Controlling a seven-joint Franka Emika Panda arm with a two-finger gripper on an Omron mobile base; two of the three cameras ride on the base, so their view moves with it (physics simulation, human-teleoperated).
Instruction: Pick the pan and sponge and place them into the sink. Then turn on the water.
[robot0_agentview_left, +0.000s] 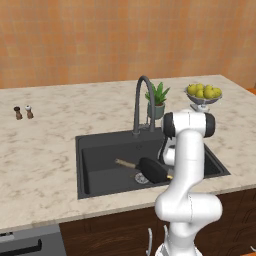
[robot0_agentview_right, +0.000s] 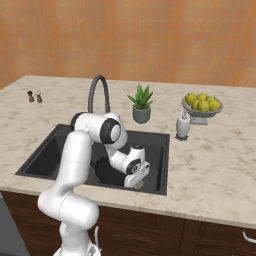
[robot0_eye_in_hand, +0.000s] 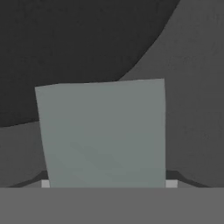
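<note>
Gripper (robot0_eye_in_hand: 108, 183) is down inside the sink (robot0_agentview_left: 80, 165). In the right base view I see the hand low in the basin, lower centre of frame (robot0_agentview_right: 136, 182), just right of the pan (robot0_agentview_right: 107, 172). In the hand view the sponge (robot0_eye_in_hand: 103, 133) sits dead centre, grey-green face toward the camera. It spans the whole gap between the two tips at the bottom edge, and its lower corners meet them on both sides, so I read the jaws as closed on the sponge and spread wide by it. Behind the sponge in that view, upper left, is the dark curve of the pan, with sink floor to the right. I can't tell whether the sponge touches the floor or the pan. The pan (robot0_agentview_left: 152, 170) lies in the basin, centre of the left base view, partly behind the arm. Its wooden handle (robot0_agentview_left: 125, 163) points toward the left of frame, and the silver drain (robot0_agentview_left: 141, 178) peeks out at its lower left edge. The faucet (robot0_agentview_left: 140, 100) arches over the back rim, above centre of frame. The rest sits on the counter (robot0_agentview_left: 45, 145). In the left base view a potted plant (robot0_agentview_left: 158, 100) is just right of the faucet, a bowl of yellow fruit (robot0_agentview_left: 203, 94) is upper right, and two small shakers (robot0_agentview_left: 23, 112) are far left. In the right base view a white dispenser (robot0_agentview_right: 183, 126) stands right of the sink.
</note>
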